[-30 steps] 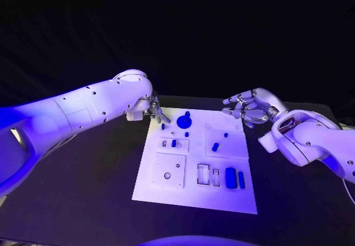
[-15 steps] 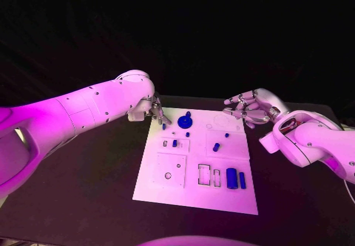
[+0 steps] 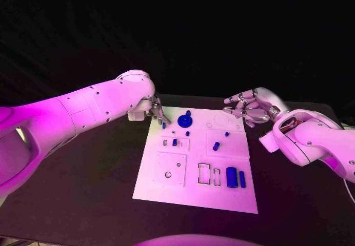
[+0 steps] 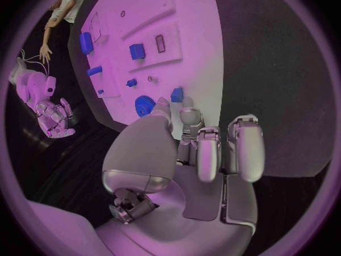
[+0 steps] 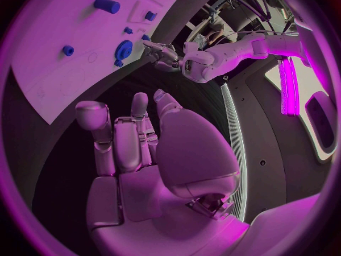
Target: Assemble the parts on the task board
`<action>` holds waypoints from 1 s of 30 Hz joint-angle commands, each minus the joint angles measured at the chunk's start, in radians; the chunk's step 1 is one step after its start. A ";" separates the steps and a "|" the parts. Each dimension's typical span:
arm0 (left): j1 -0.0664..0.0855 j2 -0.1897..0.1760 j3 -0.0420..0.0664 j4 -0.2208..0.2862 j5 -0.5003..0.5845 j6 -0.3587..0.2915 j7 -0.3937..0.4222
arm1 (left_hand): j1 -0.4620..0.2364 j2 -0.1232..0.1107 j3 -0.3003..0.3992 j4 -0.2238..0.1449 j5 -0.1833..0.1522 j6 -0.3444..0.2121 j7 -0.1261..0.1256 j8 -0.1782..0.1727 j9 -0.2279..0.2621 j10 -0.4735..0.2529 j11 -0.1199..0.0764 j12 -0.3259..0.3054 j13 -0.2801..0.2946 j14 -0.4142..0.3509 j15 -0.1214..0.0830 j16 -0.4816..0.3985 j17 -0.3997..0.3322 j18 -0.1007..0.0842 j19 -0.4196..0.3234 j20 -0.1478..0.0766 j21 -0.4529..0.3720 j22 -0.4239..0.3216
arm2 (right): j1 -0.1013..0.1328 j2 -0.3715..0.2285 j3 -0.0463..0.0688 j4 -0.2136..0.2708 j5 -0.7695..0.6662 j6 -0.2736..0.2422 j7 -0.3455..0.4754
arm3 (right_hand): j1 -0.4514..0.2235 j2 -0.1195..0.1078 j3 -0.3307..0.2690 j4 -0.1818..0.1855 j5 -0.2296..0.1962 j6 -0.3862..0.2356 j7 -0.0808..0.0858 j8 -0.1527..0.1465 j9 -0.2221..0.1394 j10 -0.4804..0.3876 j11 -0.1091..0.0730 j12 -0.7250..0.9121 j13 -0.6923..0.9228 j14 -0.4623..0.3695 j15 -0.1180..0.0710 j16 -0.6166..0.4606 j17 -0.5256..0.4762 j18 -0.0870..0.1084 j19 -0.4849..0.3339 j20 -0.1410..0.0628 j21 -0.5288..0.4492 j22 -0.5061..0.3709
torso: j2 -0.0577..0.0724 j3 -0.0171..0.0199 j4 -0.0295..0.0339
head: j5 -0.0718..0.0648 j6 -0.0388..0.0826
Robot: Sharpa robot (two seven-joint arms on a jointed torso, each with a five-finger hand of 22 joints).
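Observation:
The white task board point(image 3: 222, 200) lies in the middle of the black table. Near its far edge sits a blue gear point(image 3: 184, 122), also seen in the wrist views point(image 4: 144, 104) point(image 5: 124, 48). My left hand point(image 3: 157, 114) hovers over the board's far left corner. Its thumb and a finger point down near a small blue part point(image 3: 163, 124) point(image 4: 177, 94) on the board. My right hand point(image 3: 248, 108) floats off the board's far right corner with its fingers point(image 5: 135, 131) loosely apart and nothing in them.
Further blue parts are on the board: small pegs point(image 3: 174, 143) point(image 3: 216, 146) in the middle, and a thick cylinder point(image 3: 231, 177) with a slimmer bar point(image 3: 242, 179) at the near right. Bare black table lies on both sides.

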 commanded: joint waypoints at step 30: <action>-0.002 0.006 0.000 -0.004 0.023 0.025 0.020 | 0.244 0.062 0.169 -0.099 0.007 -0.005 -0.015 0.000 -0.034 0.009 -0.014 -0.002 -0.013 0.107 -0.012 0.002 0.263 0.001 0.019 -0.011 0.000 0.115 | -0.001 0.003 0.000 0.000 0.005 0.000 0.014 | 0.001 0.009 -0.001 0.005 0.000 0.000 0.007 -0.001 -0.001 -0.005 0.001 -0.001 -0.002 0.022 -0.005 -0.003 -0.001 0.018 -0.005 0.000 -0.007 -0.002 | 0.000 0.0003 -0.0005 | -0.003 -0.012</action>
